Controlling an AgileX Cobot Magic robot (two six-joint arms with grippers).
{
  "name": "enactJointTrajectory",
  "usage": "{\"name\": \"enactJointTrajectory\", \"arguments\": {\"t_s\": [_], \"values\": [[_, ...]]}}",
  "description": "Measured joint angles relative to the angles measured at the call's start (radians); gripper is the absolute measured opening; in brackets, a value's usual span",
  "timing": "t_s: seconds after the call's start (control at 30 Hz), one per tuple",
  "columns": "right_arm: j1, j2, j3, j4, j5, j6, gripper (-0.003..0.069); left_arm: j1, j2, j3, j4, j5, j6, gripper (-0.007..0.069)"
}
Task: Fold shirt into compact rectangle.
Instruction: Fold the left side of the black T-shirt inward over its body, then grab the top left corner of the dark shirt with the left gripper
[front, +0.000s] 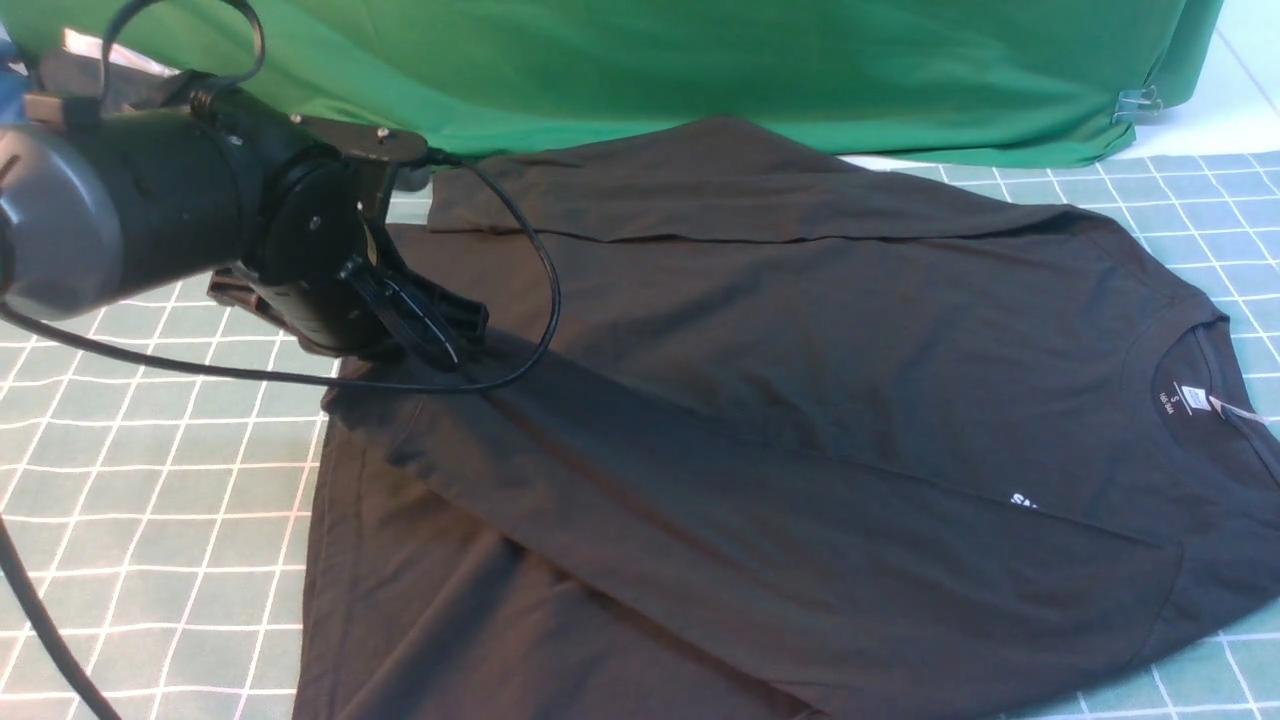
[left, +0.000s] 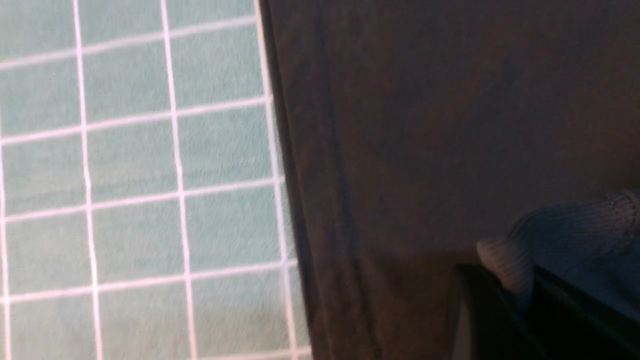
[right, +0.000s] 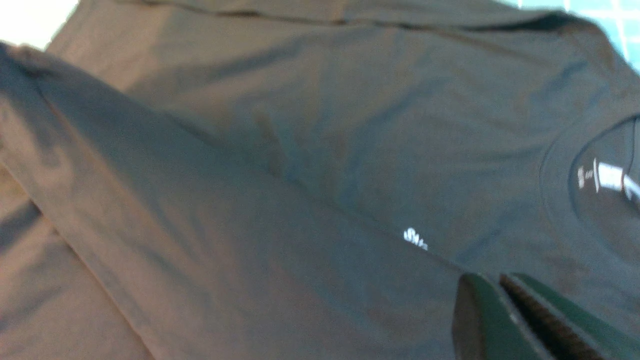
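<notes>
Collar (front: 1190, 360) to the robot's right, hem (front: 315, 560) to its left: that is how the black shirt (front: 800, 400) lies on the checked counter (front: 150, 480), its long axis running across in front of the robot. The far sleeve (front: 620, 200) looks folded in flat along the far edge. The near sleeve (front: 750, 480) slants over the body from the shoulder toward the hem. Its ribbed cuff (left: 550, 240) sits in the left hand (front: 460, 335), which looks closed on it just above the cloth at the hem end. So the left arm is the one beside the hem. The right hand (right: 492, 282) is out of the front view. Its own camera shows it over the chest, near the small white print (right: 415, 239), fingers drawn almost together with nothing between them. I would guess the cuff needs setting down in line with the body, inside the hem, before any fold from hem toward collar.
</notes>
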Motion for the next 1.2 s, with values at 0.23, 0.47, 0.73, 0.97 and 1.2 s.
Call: {"name": "enactJointTrajectory", "arguments": {"t_s": [0.23, 0.47, 0.73, 0.97, 1.2], "values": [[0.000, 0.000, 0.009, 0.000, -0.025, 0.001, 0.0039, 0.007, 0.000, 0.000, 0.012, -0.030, -0.005, 0.0242], [0.000, 0.000, 0.009, 0.000, -0.060, 0.001, 0.0039, 0.067, 0.001, -0.006, 0.007, -0.066, -0.040, 0.0357], [0.000, 0.000, 0.009, 0.000, -0.082, 0.008, 0.0039, 0.195, 0.098, -0.306, -0.308, 0.028, 0.076, 0.0147], [0.000, 0.000, 0.009, 0.000, -0.093, 0.008, 0.0039, 0.209, 0.384, -0.693, -0.367, 0.105, 0.140, 0.0011], [0.000, 0.000, 0.009, 0.000, -0.093, 0.009, 0.0040, 0.209, 0.625, -0.925, -0.380, 0.073, 0.137, 0.0099]]}}
